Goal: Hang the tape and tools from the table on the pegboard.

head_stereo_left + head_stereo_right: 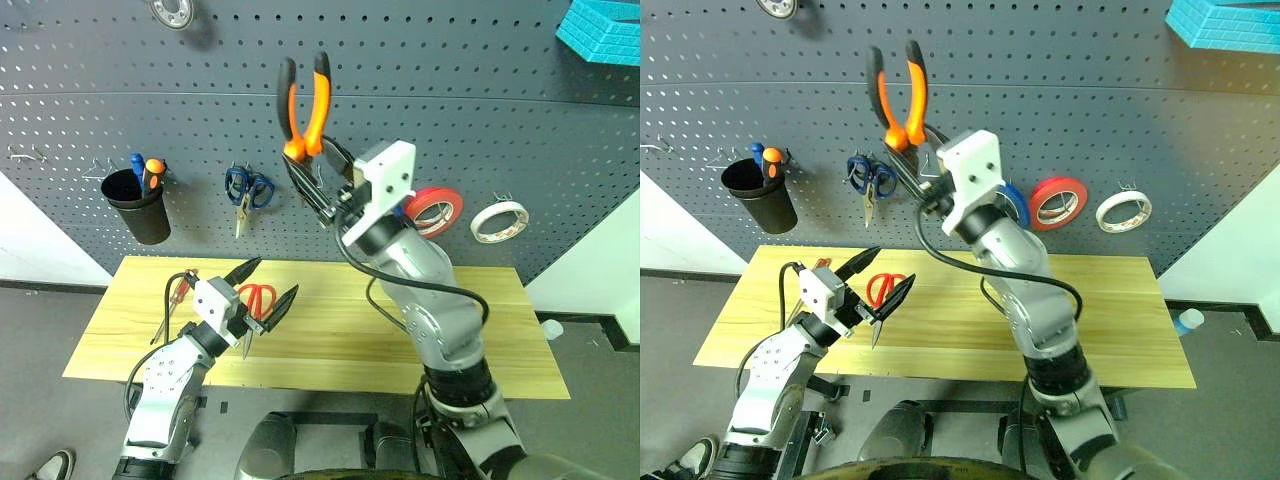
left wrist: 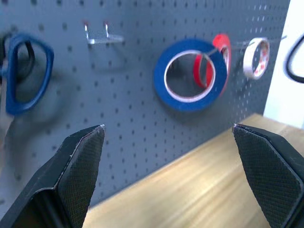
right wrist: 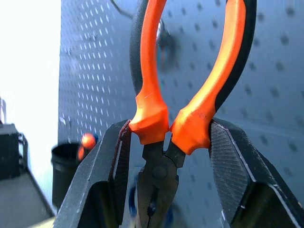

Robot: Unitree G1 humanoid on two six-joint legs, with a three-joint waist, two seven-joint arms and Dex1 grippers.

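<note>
Orange-and-black pliers pinched in right end effector against pegboard, unhung; whitish tape already hooked; red scissors and screwdriver on counter near spread left end effector.

floor: grey | wall: white, beside board | light: even

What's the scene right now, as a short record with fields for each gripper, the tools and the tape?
right gripper: shut on the pliers, handles up, raised in front of the pegboard
left gripper: open, holding nothing, above the table
red-handled scissors: lying on the table
red-handled screwdriver: lying on the table
whitish tape: hanging on the pegboard
</note>
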